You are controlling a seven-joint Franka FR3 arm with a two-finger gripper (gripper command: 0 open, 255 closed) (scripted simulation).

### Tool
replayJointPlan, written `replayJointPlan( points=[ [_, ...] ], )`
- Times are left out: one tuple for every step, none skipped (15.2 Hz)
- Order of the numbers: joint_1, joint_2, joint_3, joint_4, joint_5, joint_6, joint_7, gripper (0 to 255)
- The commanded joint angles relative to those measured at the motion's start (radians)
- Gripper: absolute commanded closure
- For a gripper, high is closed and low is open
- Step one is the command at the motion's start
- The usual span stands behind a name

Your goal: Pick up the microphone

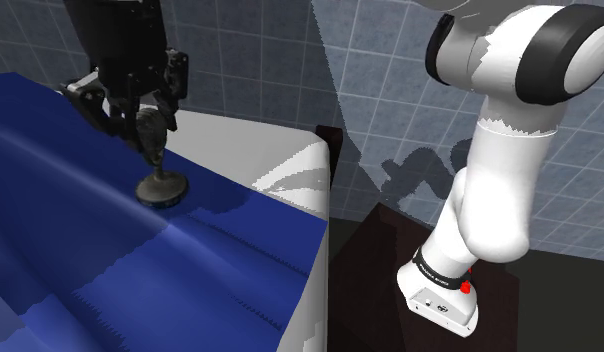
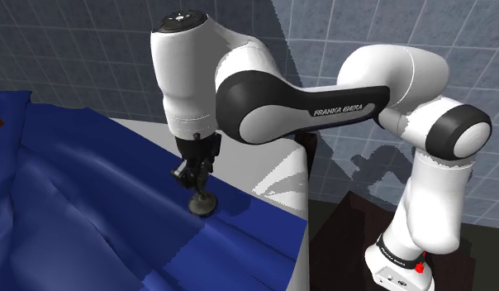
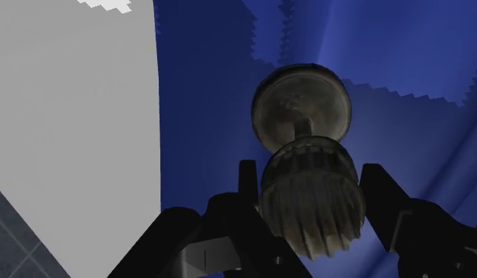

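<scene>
A dark grey microphone (image 1: 155,150) stands upright on its round base (image 1: 160,188) on a blue blanket (image 1: 110,260). My black gripper (image 1: 150,125) comes down from above onto its ribbed head. In the wrist view the head (image 3: 312,197) sits between the two fingers (image 3: 249,189), which press close on both sides, and the round base (image 3: 302,107) lies beyond it on the blanket. In the second exterior view the gripper (image 2: 198,169) stands over the base (image 2: 202,203). The base still looks to rest on the cloth.
The blanket covers a white bed (image 1: 280,165) whose bare corner shows beside the microphone. A dark stand (image 1: 390,260) carries the arm at the shoulder view's lower right. Blue-grey tiled walls (image 1: 390,90) lie behind.
</scene>
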Motion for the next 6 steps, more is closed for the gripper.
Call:
replayJointPlan(
  points=[
    [0.011,0.013,0.0,0.047,-0.01,-0.035,-0.003,255],
    [0.019,0.023,0.0,0.073,-0.016,-0.054,-0.004,255],
    [0.028,0.032,0.0,0.1,-0.024,-0.073,-0.004,255],
    [0.037,0.043,0.0,0.128,-0.032,-0.092,-0.005,255],
    [0.038,0.045,0.0,0.133,-0.033,-0.095,-0.005,255],
    [0.039,0.045,0.0,0.133,-0.033,-0.095,-0.005,255]
  ],
)
